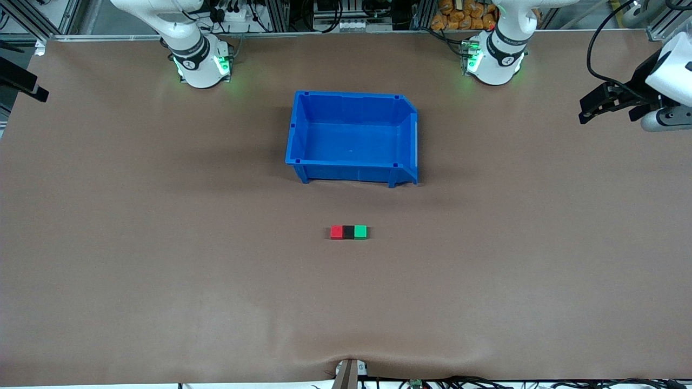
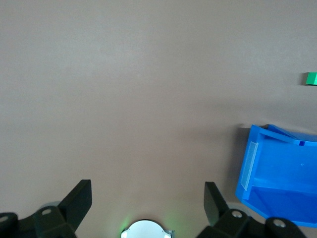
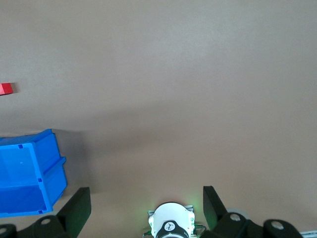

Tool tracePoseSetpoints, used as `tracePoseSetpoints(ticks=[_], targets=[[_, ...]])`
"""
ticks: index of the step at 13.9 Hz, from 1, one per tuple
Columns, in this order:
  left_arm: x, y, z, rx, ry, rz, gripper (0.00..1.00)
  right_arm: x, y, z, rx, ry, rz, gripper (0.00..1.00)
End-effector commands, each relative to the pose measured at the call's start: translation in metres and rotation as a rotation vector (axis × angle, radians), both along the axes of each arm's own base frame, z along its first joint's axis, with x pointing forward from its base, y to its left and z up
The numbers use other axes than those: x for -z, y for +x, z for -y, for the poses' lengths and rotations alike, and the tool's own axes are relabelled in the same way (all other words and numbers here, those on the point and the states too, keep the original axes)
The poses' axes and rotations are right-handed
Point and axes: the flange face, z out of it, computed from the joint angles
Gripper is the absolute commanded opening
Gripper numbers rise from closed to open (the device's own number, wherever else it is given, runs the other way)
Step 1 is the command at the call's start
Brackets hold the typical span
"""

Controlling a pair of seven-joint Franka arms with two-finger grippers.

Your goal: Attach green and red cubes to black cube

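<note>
Light is even and bright from above. The blue plastic bin (image 1: 354, 138) casts a soft shadow on the brown table cover (image 1: 162, 243). Wrist views look paler, slightly hazy.

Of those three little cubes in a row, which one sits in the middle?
The black cube. It sits between the red cube and the green cube, touching both.

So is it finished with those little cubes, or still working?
It looks finished: the red cube, black cube and green cube sit joined in a row near the blue bin. The left gripper and right gripper hold nothing, jaws open. Nothing seems left.
</note>
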Motion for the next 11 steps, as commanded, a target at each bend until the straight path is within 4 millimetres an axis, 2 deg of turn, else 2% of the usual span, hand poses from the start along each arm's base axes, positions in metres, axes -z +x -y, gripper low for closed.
tracePoseSetpoints(ticks=[1,11], targets=[[-0.0107,-0.0031,-0.0012,-0.008,-0.012,-0.003,1.0,-0.0051,-0.0025,0.003,0.014,0.011,0.004,1.0],[-0.0121,-0.0085,-0.0027,-0.016,-0.007,-0.036,1.0,-0.0052,-0.0023,0.003,0.014,0.011,0.006,1.0]])
